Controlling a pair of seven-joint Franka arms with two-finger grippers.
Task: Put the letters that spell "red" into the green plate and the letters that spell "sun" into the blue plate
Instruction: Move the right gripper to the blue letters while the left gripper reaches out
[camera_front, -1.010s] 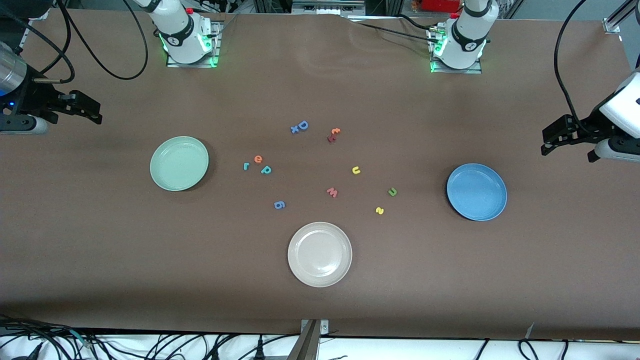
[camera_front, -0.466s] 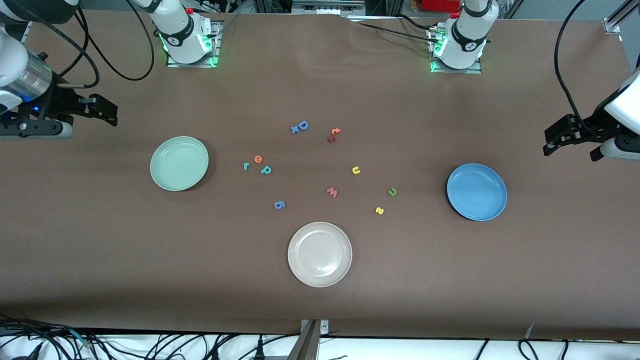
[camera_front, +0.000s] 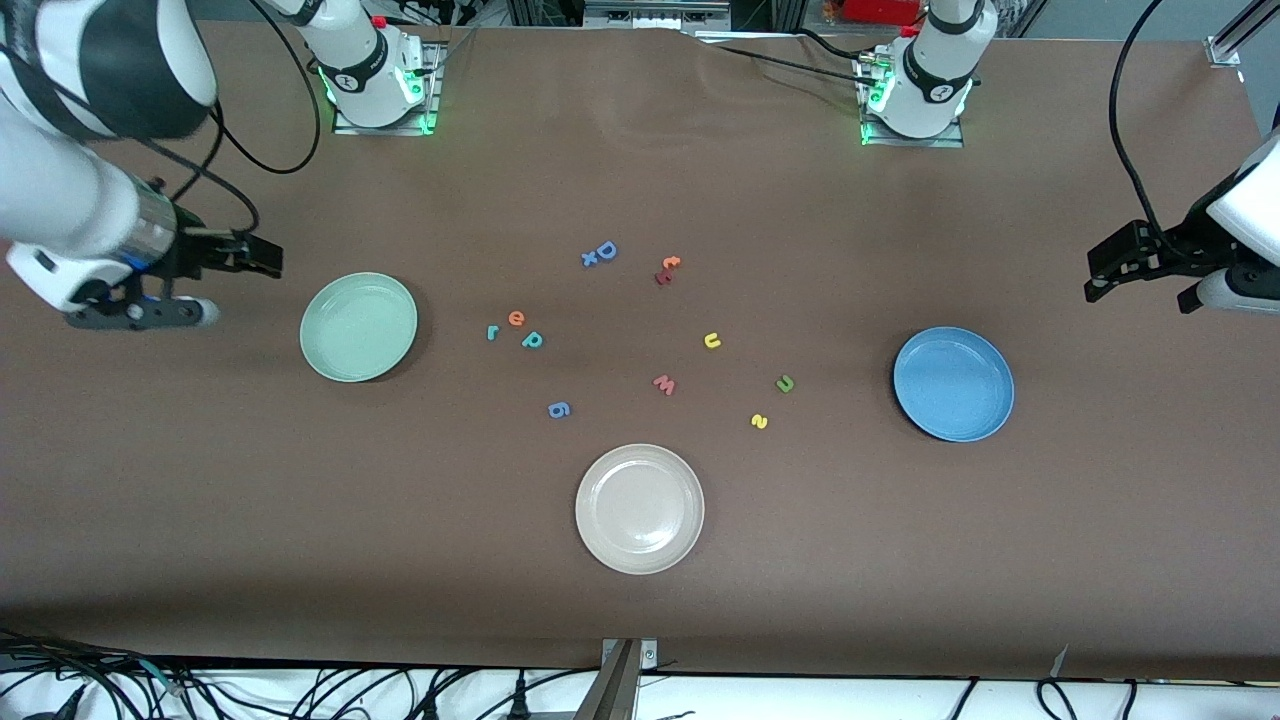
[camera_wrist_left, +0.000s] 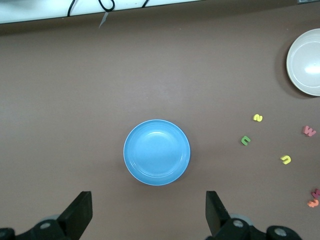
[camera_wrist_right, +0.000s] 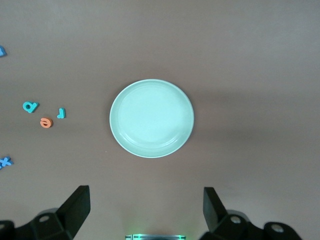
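Note:
The pale green plate (camera_front: 358, 327) (camera_wrist_right: 151, 118) lies toward the right arm's end of the table. Beside it lie the teal "r" (camera_front: 491, 332) (camera_wrist_right: 60, 113), orange "e" (camera_front: 516, 318) (camera_wrist_right: 46, 122) and teal "d" (camera_front: 532, 340) (camera_wrist_right: 30, 106). The blue plate (camera_front: 953, 384) (camera_wrist_left: 157, 152) lies toward the left arm's end, with the yellow "u" (camera_front: 712, 341) (camera_wrist_left: 286, 159), dark green "n" (camera_front: 785, 383) (camera_wrist_left: 245, 140) and yellow "s" (camera_front: 759, 421) (camera_wrist_left: 257, 118) beside it. My right gripper (camera_front: 255, 258) (camera_wrist_right: 146, 210) hangs open and empty over bare table by the green plate. My left gripper (camera_front: 1105, 272) (camera_wrist_left: 149, 215) is open and empty over the table by the blue plate.
A beige-white plate (camera_front: 640, 508) sits nearest the front camera, at the middle. Other loose letters lie among the task's own: a blue "D" with an "x" (camera_front: 600, 253), an orange and dark red pair (camera_front: 667, 270), a red "w" (camera_front: 664, 384), a blue "g" (camera_front: 559, 409).
The right arm has swung in from the table's end toward the green plate, gripper still open. The left arm has barely shifted. No letter or plate has moved.

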